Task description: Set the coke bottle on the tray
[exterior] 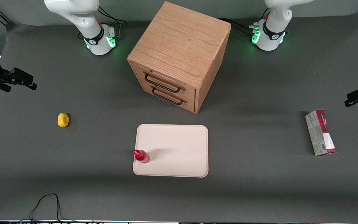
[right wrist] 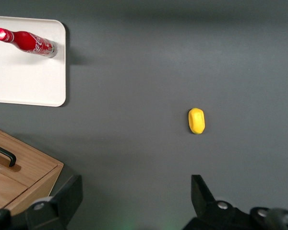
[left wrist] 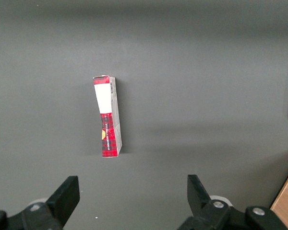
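the coke bottle stands upright on the tray, at the edge toward the working arm's end. the gripper hangs high above the table near the yellow object, its fingers spread wide and holding nothing.

My small red coke bottle stands on the cream rectangular tray, at its edge toward my working arm; my hand hangs spread, well apart above the counter.

High front view, two downward wrist views
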Controlling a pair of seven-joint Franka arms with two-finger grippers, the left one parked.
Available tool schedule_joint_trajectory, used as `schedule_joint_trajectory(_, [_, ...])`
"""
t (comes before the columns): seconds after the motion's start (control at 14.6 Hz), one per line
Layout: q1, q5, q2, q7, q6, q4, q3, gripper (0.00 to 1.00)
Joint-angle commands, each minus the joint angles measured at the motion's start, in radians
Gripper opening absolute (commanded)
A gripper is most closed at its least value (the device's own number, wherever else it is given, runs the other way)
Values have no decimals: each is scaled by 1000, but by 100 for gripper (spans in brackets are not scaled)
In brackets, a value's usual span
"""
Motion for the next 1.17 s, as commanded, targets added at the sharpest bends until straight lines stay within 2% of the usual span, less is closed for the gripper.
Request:
schedule_joint_trajectory(0.0, [-6, 8, -12, 3, 31, -22, -8, 100])
schedule_joint_trajectory(0.48, [3, -9, 4, 4, 44, -22, -11, 100])
schedule_joint_trajectory(0.62, [38, -12, 4, 10, 42, -25, -47, 100])
schedule_joint_trajectory(1.1, [37, -11, 4, 13, 34, -23, -52, 100])
